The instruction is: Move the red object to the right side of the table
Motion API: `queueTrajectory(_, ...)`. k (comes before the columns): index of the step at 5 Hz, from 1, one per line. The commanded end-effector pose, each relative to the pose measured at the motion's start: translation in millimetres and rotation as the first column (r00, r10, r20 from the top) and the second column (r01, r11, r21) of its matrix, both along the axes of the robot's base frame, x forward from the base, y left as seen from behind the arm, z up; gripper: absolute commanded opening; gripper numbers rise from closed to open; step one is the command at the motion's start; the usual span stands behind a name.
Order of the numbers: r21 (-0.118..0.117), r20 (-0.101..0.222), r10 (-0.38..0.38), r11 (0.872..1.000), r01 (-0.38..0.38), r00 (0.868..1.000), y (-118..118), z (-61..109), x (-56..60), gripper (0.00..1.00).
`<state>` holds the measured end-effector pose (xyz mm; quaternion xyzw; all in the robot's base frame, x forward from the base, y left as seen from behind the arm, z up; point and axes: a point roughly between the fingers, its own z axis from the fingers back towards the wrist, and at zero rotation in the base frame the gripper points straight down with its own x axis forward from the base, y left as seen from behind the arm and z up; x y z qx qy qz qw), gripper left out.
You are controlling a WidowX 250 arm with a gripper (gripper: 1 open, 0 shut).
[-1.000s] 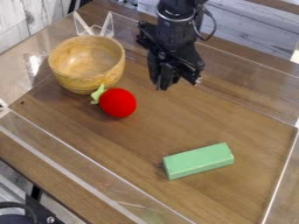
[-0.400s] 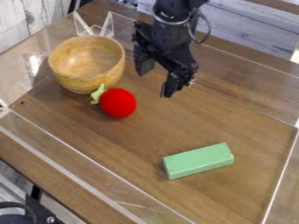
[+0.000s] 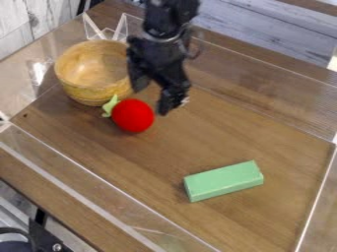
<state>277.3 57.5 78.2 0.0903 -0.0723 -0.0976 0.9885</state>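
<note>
1. gripper (image 3: 154, 94): dark, blurred at its edges, reaching in from the top of the view. fingers spread wide, released, nothing between them that i can make out.
2. its position: just above the red object in the view, slightly toward the right. one finger comes down by the bowl's right side, the other hangs further right. whether either touches anything, cannot tell.
3. red object (image 3: 133, 116): bright red, round, on the wood left of the middle of the view, toward the bowl. green stem (image 3: 110, 105) at its upper left, pointing at the bowl.
4. wooden bowl (image 3: 98, 71): yellowish-brown, upper left, larger than the red object. the stem lies right by its lower rim; contact or a thin gap, cannot tell.
5. green block (image 3: 224, 181): pale green, rectangular, lying flat at lower right, slightly aslant, its right end higher in the view. well apart from both bowl and red object.
6. table (image 3: 158, 162): brown wood grain, clear low walls along its edges. the left edge runs slantwise down toward the bottom of the view.
7. arm (image 3: 168, 15): dark, joined to the gripper from above, a thin cable looping at its right.
8. lower left corner, beyond the table edge: black cables (image 3: 30, 236), partly cut off by the frame. upper left corner: whitish slatted surface (image 3: 27, 22).
</note>
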Motion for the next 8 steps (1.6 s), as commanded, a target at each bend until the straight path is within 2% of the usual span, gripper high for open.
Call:
queueTrajectory(1,-0.001,0.028,-0.003,1.0,0.003,1.0,9.8,-6.0,2.0,1.0)
queueTrajectory(3,-0.02,0.015,0.007,1.0,-0.006,1.0,16.8,-32.7,2.7,1.0)
queueTrajectory(4,-0.025,0.01,0.011,1.0,-0.011,1.0,18.2,-39.4,3.1,0.0)
queueTrajectory(5,-0.025,0.005,0.014,1.0,-0.014,1.0,17.7,-41.1,3.1,0.0)
queueTrajectory(7,0.003,0.01,0.016,1.0,-0.016,1.0,-31.1,-4.6,20.4,0.0)
queueTrajectory(8,0.005,0.019,0.014,1.0,-0.014,1.0,-74.2,4.6,43.1,0.0)
